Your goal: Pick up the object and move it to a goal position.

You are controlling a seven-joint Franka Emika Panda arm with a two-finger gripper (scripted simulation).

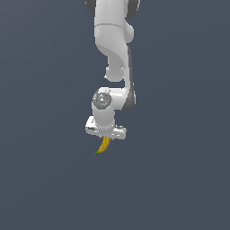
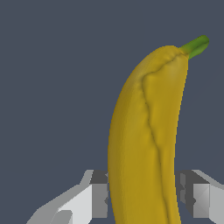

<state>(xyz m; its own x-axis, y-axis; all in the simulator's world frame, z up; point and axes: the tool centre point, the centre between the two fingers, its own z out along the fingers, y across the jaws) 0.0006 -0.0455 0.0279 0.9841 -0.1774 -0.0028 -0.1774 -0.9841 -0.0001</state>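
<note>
Banana (image 1: 104,145) clamped in the gripper (image 1: 106,133), hanging below it with green tip down toward the exterior view's left; pick-up apparently done, carry to the goal left, no goal marker visible. Whole arm only in the exterior view; fingers (image 2: 97,194) pressed on both flanks only in the wrist view.

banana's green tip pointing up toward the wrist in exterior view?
No, the banana hangs below the gripper, its green tip pointing downward.

Flat, even simulator light, soft shading, no cast shadows, coarse render, perhaps slightly blurred edges
</note>
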